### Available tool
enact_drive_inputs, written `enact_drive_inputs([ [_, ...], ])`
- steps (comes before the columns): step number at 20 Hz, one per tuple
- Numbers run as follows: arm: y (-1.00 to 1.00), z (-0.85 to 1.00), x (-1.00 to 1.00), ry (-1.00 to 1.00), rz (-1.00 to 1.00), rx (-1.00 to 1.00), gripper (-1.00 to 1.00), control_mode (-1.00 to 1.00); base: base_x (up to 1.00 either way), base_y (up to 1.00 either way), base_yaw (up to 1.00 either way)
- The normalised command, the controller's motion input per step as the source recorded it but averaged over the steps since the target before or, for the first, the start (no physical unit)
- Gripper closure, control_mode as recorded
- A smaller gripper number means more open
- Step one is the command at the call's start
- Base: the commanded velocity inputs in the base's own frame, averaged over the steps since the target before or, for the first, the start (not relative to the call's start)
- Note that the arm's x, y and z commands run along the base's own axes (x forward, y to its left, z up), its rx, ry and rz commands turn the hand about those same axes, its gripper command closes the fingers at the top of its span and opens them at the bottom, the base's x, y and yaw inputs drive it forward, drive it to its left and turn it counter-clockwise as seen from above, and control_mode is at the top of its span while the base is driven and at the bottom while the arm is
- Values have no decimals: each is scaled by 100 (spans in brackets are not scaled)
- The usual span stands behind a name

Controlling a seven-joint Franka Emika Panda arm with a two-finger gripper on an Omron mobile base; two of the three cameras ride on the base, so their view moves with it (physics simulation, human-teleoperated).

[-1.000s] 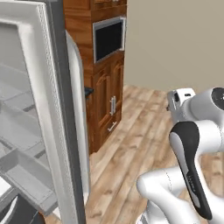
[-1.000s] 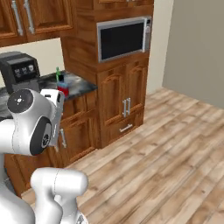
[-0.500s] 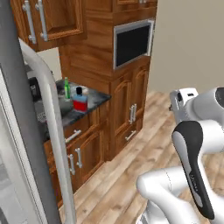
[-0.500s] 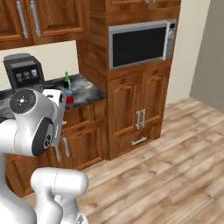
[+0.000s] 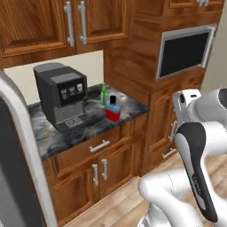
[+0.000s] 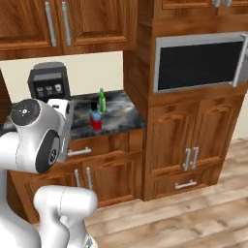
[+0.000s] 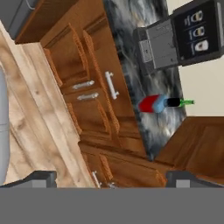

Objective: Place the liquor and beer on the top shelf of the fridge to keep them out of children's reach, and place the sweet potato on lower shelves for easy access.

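The liquor (image 5: 113, 111) stands upright on the dark marble counter (image 5: 88, 126), a squat red bottle with a blue shoulder and a black cap. Just behind it is the beer (image 5: 103, 94), a slim green bottle. From the right base both show again, the liquor (image 6: 95, 118) and the beer (image 6: 102, 100). In the hand view the liquor (image 7: 153, 104) lies far ahead, with the beer (image 7: 187, 102) peeking past its cap. My gripper (image 7: 113, 180) is open, far from both bottles, nothing between its fingertips (image 7: 39, 178). The fridge's grey door edge (image 5: 20, 150) stands at the left. The sweet potato and the top shelf are out of view.
A black coffee machine (image 5: 60, 95) sits on the counter left of the bottles. A built-in microwave (image 6: 198, 60) fills the tall wooden unit to the right. Wooden cabinets hang above and stand below the counter (image 6: 116, 121). Wooden floor (image 6: 193, 213) stretches in front.
The whole picture has swung away from the open fridge toward the counter, so the camera has moved. The bottles and coffee machine now sit larger and nearer the middle.
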Motion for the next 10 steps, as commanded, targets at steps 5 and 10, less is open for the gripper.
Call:
enact_drive_inputs([
  [5, 0, 0, 0, 0, 0, 0, -100, 100, 69, -16, 50],
  [10, 0, 0, 0, 0, 0, 0, -100, 100, 63, -28, 49],
])
